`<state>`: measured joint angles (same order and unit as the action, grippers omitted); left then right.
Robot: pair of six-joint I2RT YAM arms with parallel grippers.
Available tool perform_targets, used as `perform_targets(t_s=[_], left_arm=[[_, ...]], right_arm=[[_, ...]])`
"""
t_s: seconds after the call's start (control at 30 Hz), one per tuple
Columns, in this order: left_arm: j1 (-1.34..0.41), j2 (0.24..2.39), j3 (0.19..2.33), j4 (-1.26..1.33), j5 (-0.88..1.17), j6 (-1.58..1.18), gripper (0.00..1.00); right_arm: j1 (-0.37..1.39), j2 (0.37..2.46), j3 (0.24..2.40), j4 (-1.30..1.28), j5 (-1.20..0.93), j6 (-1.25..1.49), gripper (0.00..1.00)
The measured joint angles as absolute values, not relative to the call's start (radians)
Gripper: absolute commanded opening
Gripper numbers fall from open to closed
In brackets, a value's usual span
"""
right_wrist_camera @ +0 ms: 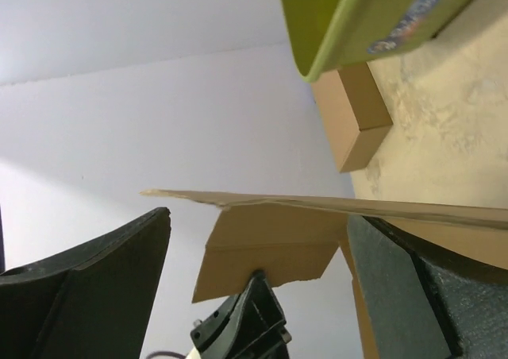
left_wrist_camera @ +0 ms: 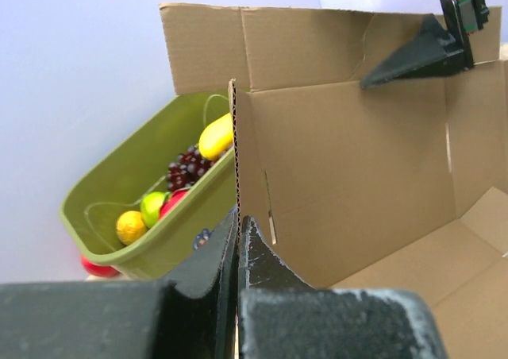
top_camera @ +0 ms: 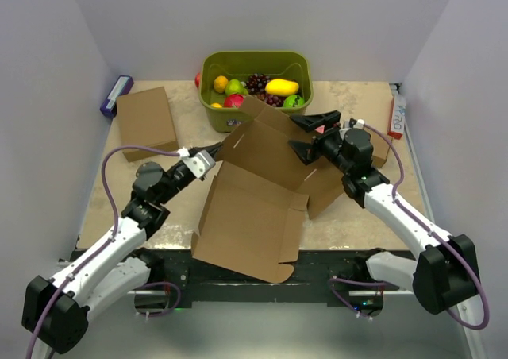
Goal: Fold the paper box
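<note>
Paper box: half-erected, centre-front of tabletop. Left fingers clamped on its side-wall edge. Right fingers spread astride its raised rear panel. Green fruit basket directly behind it; flat cardboard rectangle to the far left.

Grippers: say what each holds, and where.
Left gripper pinches the box by an upright flap's edge. Right gripper holds nothing; its jaws stand open astride another flap.

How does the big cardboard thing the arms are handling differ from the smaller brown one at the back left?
The paper box is larger and opened out, flaps raised; the smaller cardboard piece lies flat. The left gripper pinches the paper box; nothing touches the smaller cardboard piece. Both are plain brown cardboard.
</note>
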<state>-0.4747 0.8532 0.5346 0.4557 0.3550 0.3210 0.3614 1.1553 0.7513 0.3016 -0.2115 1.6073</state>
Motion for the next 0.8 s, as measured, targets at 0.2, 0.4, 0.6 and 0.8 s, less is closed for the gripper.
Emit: perform_targets(t_s=[0.2, 0.4, 0.6, 0.8], left_arm=[[-0.522, 0.813, 0.504, 0.458, 0.276, 0.408, 0.0], [-0.546, 0.813, 0.495, 0.461, 0.247, 0.443, 0.0], [-0.564, 0.813, 0.492, 0.464, 0.227, 0.467, 0.0], [-0.573, 0.807, 0.488, 0.464, 0.222, 0.485, 0.0]], right_arm=[[0.365, 1.084, 0.699, 0.268, -0.173, 1.707, 0.97], [0.365, 1.037, 0.693, 0.265, -0.13, 1.776, 0.97], [0.365, 1.118, 0.693, 0.249, -0.126, 1.847, 0.96], [0.365, 1.139, 0.707, 0.187, -0.104, 1.873, 0.96]])
